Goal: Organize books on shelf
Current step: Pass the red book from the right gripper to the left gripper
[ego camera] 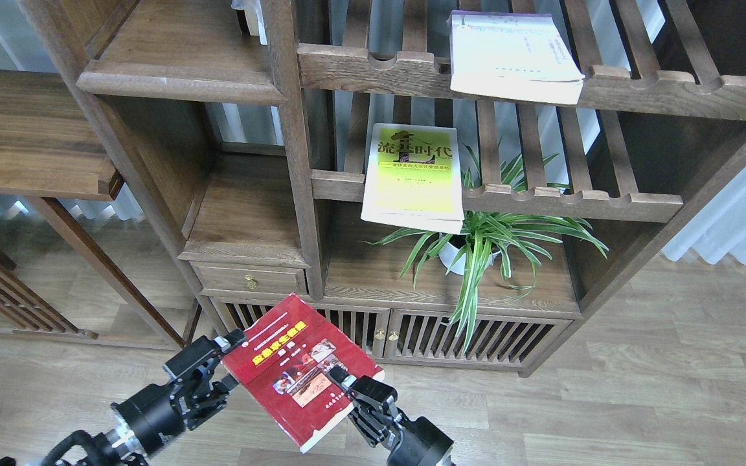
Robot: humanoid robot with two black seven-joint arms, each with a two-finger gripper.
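Observation:
My right gripper (342, 380) is shut on the lower edge of the dark red book (292, 369) and holds it tilted, low in front of the cabinet doors. My left gripper (221, 364) is open, with its fingers on either side of the red book's left corner. The yellow-green book (412, 175) lies on the middle slatted rack and overhangs its front rail. The white book (509, 55) lies on the top slatted rack. The solid shelf (179, 71) with the moulded front edge is at the upper left and carries no book.
A potted spider plant (476, 249) stands on the board under the racks. A brass-knobbed drawer (251, 281) sits below the left compartment. Slatted cabinet doors (476, 333) run along the bottom. A dark wooden side table (23, 136) stands at the left.

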